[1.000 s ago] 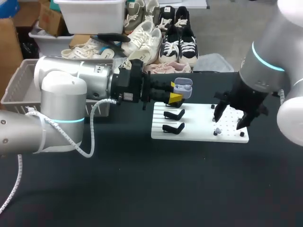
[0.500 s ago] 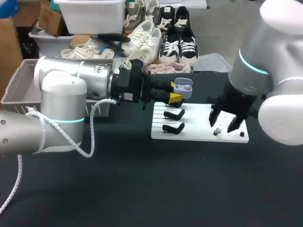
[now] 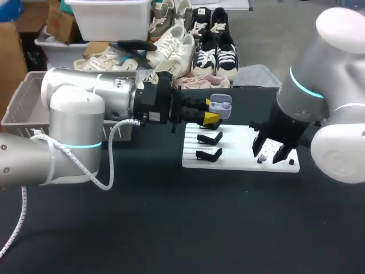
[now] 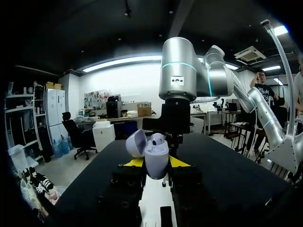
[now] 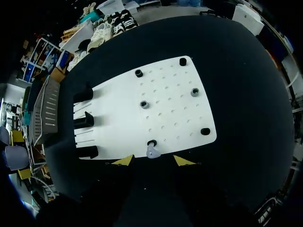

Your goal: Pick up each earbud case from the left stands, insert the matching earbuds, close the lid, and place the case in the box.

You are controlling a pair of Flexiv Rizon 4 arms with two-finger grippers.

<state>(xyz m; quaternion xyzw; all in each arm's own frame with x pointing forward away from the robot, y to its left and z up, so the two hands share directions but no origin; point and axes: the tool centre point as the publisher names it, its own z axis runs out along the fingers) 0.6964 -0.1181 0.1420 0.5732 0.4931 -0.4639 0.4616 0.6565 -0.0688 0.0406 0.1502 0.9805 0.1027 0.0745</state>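
R gripper [image 5: 154, 161] is part open and holds nothing. Its yellow tips stand either side of the loose earbud [image 5: 152, 151], which sits against a black peg [image 5: 152, 143] at the edge of the white board [image 5: 165, 109] closest to the gripper. There are clear gaps on both sides of the bud, so no contact yet.

Step in hand, as I read it: pick this bud. To do it well, drop straight down and keep the bud centred. Close softly on the body, not the tip, so it doesn't squirt out, then lift vertically to clear the peg before swinging over.

Across the board are the black stands [image 5: 84, 120]. Above them the L gripper [image 3: 211, 118] is clamped on the earbud case [image 4: 156, 161] — lid [image 4: 136, 142] open, one bud [image 4: 157, 138] seated. The second well is not visible. L arm should hold dead steady, with the case's mouth up, for the insert.
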